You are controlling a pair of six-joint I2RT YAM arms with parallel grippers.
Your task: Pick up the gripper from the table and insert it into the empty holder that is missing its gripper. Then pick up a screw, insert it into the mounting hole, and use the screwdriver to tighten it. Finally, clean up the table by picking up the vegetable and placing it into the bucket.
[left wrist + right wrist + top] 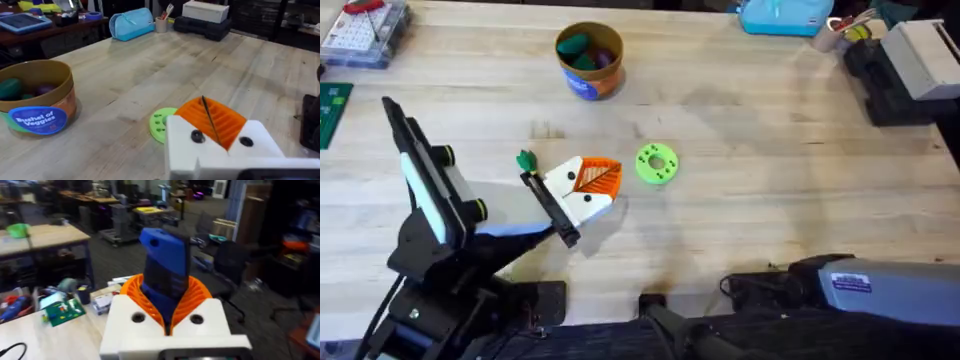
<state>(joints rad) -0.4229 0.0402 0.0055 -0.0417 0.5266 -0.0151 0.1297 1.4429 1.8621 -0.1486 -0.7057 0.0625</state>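
My left gripper (592, 185) sits low over the middle of the table. Its two white fingers with orange ribbed pads are pressed together with nothing between them, as the left wrist view shows (212, 122). A narrow black holder rail (548, 205) carries both fingers, so I cannot tell the task's gripper from its twin. My right gripper (167, 315) is shut on the blue screwdriver (165, 265) and faces out toward the room. The brown bucket (590, 85) (40, 117) stands at the back with green and purple vegetables (582, 48) inside. The screw is out of view.
A lime-green disc (656, 164) (160, 125) lies just right of the left gripper. A small dark green piece (526, 160) sits at the rail's far end. A grey-blue labelled link of my right arm lies along the front right. A blue pouch (785, 15) and boxes (910, 60) line the back.
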